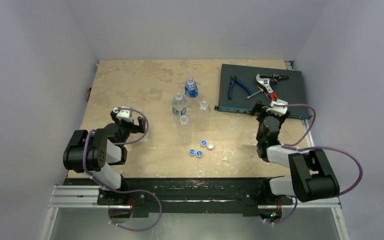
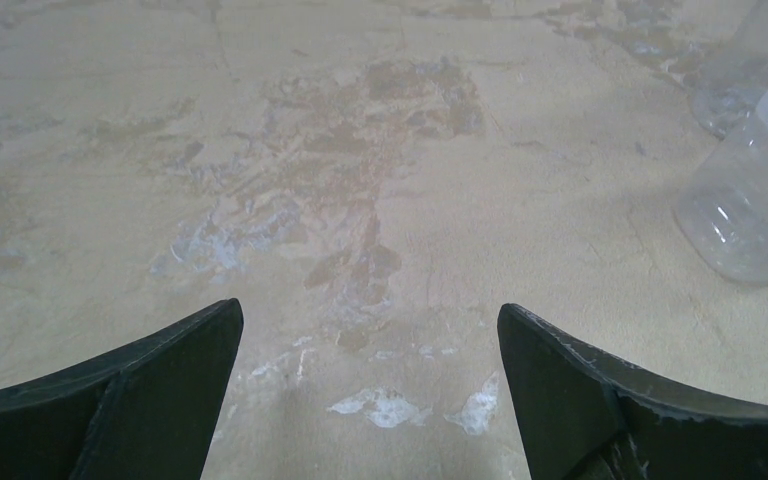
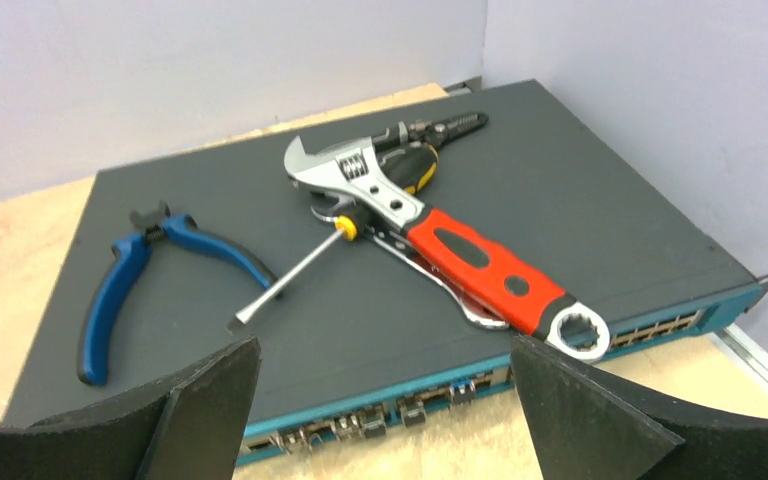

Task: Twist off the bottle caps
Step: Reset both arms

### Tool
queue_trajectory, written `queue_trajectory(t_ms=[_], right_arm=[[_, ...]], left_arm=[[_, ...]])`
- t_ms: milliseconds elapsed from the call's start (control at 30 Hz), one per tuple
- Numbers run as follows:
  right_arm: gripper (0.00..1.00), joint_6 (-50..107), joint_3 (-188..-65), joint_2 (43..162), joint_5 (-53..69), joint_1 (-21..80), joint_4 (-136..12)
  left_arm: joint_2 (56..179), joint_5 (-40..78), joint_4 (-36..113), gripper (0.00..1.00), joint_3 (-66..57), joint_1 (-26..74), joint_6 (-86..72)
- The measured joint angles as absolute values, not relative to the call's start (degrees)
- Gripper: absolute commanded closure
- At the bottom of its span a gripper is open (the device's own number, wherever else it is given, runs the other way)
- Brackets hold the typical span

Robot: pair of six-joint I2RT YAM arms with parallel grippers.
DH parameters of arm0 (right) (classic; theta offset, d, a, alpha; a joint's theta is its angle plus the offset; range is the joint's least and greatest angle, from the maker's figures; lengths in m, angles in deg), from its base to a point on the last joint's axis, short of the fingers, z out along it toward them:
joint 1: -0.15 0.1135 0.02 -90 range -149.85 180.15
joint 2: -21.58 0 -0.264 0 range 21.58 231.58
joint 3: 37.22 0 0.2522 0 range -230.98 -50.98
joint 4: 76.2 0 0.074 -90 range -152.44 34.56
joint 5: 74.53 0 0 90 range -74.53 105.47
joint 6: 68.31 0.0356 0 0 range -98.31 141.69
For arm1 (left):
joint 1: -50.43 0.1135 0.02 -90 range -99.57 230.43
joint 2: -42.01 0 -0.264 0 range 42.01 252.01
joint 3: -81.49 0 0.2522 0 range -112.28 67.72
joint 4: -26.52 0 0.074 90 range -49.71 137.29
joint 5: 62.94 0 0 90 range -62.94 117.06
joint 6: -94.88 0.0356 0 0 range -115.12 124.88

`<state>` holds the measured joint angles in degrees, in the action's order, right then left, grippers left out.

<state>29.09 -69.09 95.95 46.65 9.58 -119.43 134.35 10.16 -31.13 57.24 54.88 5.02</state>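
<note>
Bottle caps: I counted four loose on the table, clustered just in front of the bottles. Left to right they were two blue ones side by side, a third blue one, then a white cap. I saw no cap seated on any neck, though the overhead view was too coarse to confirm this.

My left tool hung low over bare table, well left of the bottles, with its fingers spread wide and nothing between them. At the right edge of its camera was the base of the left labelled bottle, with a strip of green and white label. The print was too blurred to read.

Bottles overhead, left to right:
- left labelled bottle
- plain bottle, nearest me
- rear labelled bottle
- second plain bottle

All four stood upright. The labels showed blue and white, with no brand legible.

My right tool sat at the front edge of the network switch, equally wide open and empty. On the switch lay blue-handled pliers, a screwdriver and a red-handled wrench. I could read no writing on any of them.

Judgement: four caps off for four bottles, so the unscrewing looked finished. What remained was a closer check of the necks.
</note>
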Motion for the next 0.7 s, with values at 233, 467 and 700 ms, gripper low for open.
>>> queue_trajectory(t_ms=[233,467,700], right_arm=[[0.01,27.6,-67.4,105.4,44.2,9.6,-128.3],[0.01,26.6,-66.8,109.5,42.6,9.5,-133.8],[0.01,26.7,-66.8,109.4,42.3,8.3,-135.1]], left_arm=[[137.9,11.3,-40.2,0.0,58.7,54.9,4.3],[138.1,13.8,-37.8,0.0,56.0,54.4,3.9],[138.1,17.2,-34.1,0.0,53.8,52.6,4.0]])
